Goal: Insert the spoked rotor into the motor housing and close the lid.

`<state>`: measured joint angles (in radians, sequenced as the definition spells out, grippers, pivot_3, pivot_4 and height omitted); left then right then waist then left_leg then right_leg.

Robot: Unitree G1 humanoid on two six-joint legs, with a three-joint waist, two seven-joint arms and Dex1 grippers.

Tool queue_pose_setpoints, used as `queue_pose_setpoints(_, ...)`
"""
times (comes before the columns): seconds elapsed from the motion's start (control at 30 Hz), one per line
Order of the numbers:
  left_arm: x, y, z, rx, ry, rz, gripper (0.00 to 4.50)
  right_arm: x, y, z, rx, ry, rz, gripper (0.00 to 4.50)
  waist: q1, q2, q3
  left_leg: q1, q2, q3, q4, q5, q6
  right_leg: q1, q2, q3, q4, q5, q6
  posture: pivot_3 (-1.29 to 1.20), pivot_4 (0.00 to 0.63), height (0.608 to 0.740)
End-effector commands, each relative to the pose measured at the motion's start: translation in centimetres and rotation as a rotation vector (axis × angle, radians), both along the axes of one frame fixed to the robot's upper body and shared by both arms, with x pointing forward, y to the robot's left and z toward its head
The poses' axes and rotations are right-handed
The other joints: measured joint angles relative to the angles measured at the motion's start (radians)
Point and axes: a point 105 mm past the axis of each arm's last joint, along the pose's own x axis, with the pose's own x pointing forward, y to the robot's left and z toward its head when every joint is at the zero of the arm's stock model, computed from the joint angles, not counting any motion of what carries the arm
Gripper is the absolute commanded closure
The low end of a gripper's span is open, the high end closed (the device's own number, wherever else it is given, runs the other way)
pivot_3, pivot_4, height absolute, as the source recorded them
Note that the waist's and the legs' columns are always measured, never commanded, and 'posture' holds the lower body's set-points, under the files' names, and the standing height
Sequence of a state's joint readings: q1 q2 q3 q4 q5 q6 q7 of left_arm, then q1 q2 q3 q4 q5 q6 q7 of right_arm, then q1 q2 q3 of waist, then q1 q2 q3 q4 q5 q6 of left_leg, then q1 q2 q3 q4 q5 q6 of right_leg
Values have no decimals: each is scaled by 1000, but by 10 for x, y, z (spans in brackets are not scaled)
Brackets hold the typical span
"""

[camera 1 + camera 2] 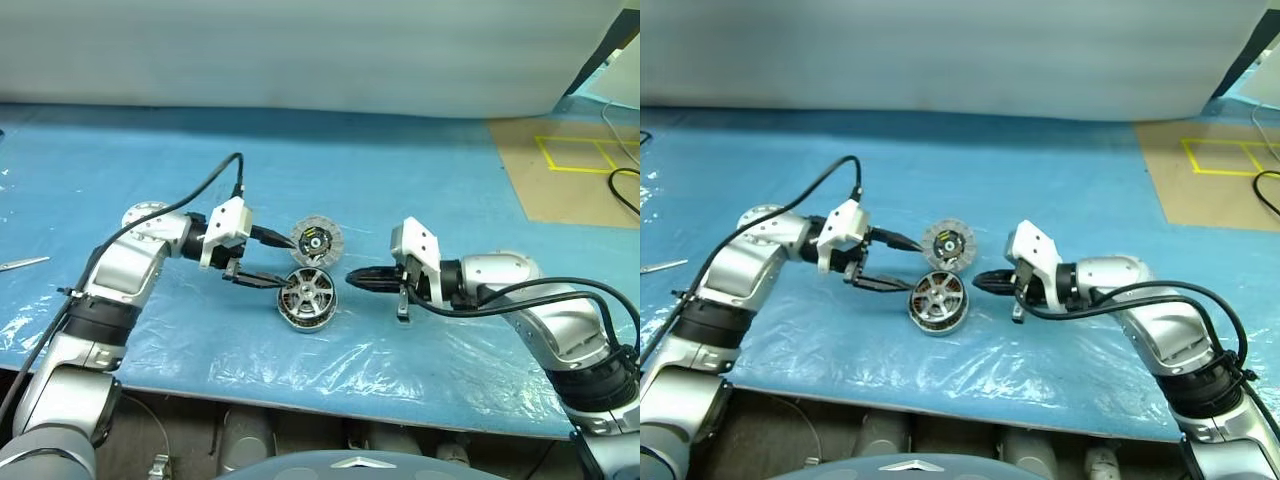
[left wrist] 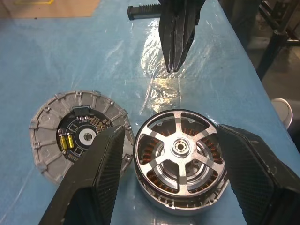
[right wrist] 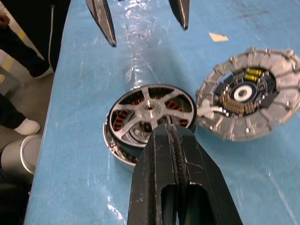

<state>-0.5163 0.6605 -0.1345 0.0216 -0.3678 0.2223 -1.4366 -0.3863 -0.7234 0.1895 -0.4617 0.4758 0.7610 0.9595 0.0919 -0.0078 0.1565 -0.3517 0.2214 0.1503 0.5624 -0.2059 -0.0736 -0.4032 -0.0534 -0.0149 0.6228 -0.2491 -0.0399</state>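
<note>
The spoked rotor (image 2: pixel 180 147) already sits in the motor housing (image 2: pixel 154 204), mid-table. The left tool (image 2: pixel 168 154) hangs released around it; the right tool (image 3: pixel 176 136) is clenched, empty. The lid (image 2: pixel 51 136) lies touching the housing, segments up; it likely needs lifting and flipping.

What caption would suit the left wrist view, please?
Open left gripper straddles grey motor housing holding silvery spoked rotor; segmented lid alongside.

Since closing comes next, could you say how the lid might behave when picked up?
The lid lies flat on the blue sheet, so a tool may struggle to get under its rim. It looks stiff metal, probably heavy for its size. Its exposed centre electronics seem fragile.
</note>
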Motion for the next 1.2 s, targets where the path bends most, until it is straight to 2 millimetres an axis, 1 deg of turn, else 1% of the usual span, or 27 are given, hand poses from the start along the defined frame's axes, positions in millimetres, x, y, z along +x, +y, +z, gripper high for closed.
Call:
queue_pose_setpoints(0.03, -2, 2, -1, 6, -52, 15, 1208, 1, 3, 7, 7, -14, 42, 4500, 4, 0, 0, 0, 0, 0, 0, 0, 0, 0, 0, 0, 0, 0, 0, 0, 150, 740)
queue_pose_setpoints(0.1, -3, -4, -6, 24, -69, -11, 1208, 2, 0, 5, 0, -7, 37, 4500, 7, 0, 0, -1, 0, 0, 0, 0, 0, 0, 0, 0, 0, 0, 0, 0, 150, 740)
queue_pose_setpoints(0.17, -3, -13, -3, 26, -75, -49, 1208, 0, -1, 0, -7, 6, 32, 4500, 8, 0, 0, -1, 0, 0, 0, 0, 0, 0, 0, 0, 0, 0, 0, 0, 150, 740)
queue_pose_setpoints(0.27, -1, -18, -4, 85, -92, -105, 627, -3, -3, -5, -12, 22, 19, 4500, 8, 0, 0, -2, 0, 0, 1, 0, 0, 0, 0, -1, 0, 0, 0, 0, 150, 740)
queue_pose_setpoints(0.33, 2, -21, -9, 133, -97, -127, 28, -5, -5, -7, -15, 29, 2, 4500, 5, 0, 0, -1, 0, 0, 0, 0, 0, 0, 0, -1, 0, 0, 0, 0, 150, 740)
queue_pose_setpoints(0.47, 1, -26, -16, 225, -74, -180, 28, -9, -13, -12, -21, 38, -45, 4500, 2, 0, 0, 0, 0, 0, 0, 0, 0, 0, 0, 0, 0, 0, 0, 0, 150, 740)
queue_pose_setpoints(0.53, 4, -28, -20, 261, -79, -186, 28, -11, -16, -14, -21, 45, -67, 4500, 4, 0, 0, 0, 0, 0, 0, 0, 0, 0, 0, 0, 0, 0, 0, 0, 150, 740)
queue_pose_setpoints(0.67, 6, -35, -23, 278, -57, -195, 28, -16, -18, -20, -28, 54, -95, 4500, 5, 0, 0, 0, 0, 0, 0, 0, 0, 0, 0, 0, 0, 0, 0, 0, 150, 740)
queue_pose_setpoints(0.77, 6, -41, -23, 273, -56, -198, 28, -18, -18, -21, -26, 55, -107, 4500, 5, 0, 0, 0, 0, 0, 0, 0, 0, 0, 0, 0, 0, 0, 0, 0, 150, 740)
queue_pose_setpoints(0.9, 6, -43, -23, 277, -38, -203, 28, -18, -20, -22, -36, 51, -119, 4500, 3, 0, 0, 0, 0, 0, 0, 0, 0, 0, 0, 1, 0, 0, 0, 0, 150, 740)
queue_pose_setpoints(1.1, 5, -46, -33, 307, -37, -199, 28, -20, -21, -23, -43, 49, -124, 4500, 5, 0, 0, 0, 0, 0, 0, 0, 0, 0, 0, 1, 0, 0, 0, 0, 150, 740)
queue_pose_setpoints(1.2, 6, -47, -34, 313, -40, -197, 28, -20, -22, -23, -47, 47, -129, 4500, 5, 0, 0, 0, 0, 0, 0, 0, 0, 0, 0, 1, 0, 0, 0, 0, 150, 740)
